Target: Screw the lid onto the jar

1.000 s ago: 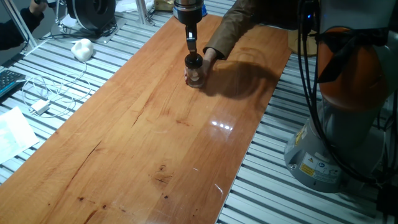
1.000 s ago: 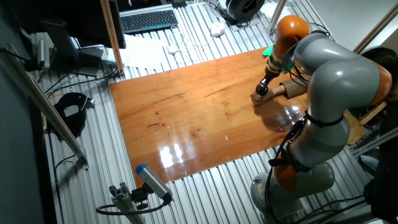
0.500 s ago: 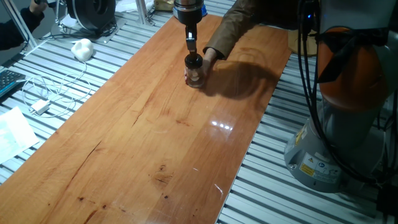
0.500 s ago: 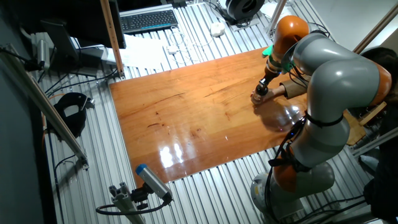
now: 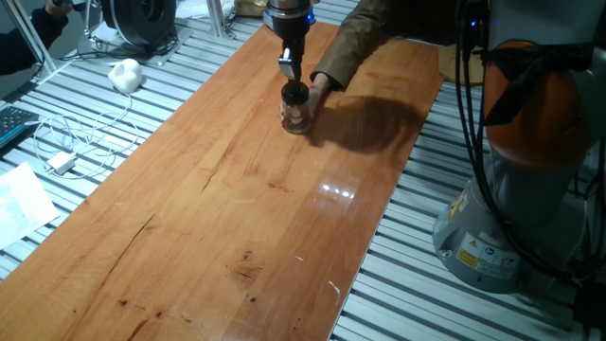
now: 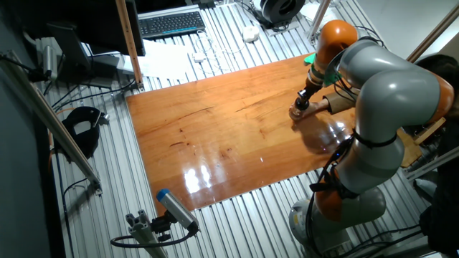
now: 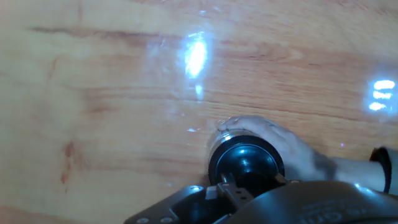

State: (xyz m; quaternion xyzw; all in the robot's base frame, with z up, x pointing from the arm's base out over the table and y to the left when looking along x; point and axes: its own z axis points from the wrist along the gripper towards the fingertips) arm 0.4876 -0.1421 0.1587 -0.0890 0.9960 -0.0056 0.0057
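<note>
The clear jar [image 5: 297,117] stands on the far part of the wooden table [image 5: 237,208], and a person's hand [image 5: 317,90] steadies it from the right. The black lid [image 5: 295,93] sits on top of the jar. My gripper [image 5: 290,76] comes straight down from above, its fingers closed around the lid's short knob. The other fixed view shows the gripper [image 6: 302,102] over the jar [image 6: 296,113] near the table's right edge. The hand view looks down on the round lid [image 7: 245,163], with the person's fingers [image 7: 280,146] wrapped around the jar's far side.
The person's brown sleeve [image 5: 365,38] reaches over the table from the far right. My own arm's base [image 5: 516,189] stands beside the table on the right. A cable and a white object [image 5: 125,74] lie on the slatted surface to the left.
The gripper has turned about its vertical axis over the lid. The jar and the person's hand stay where they were.
</note>
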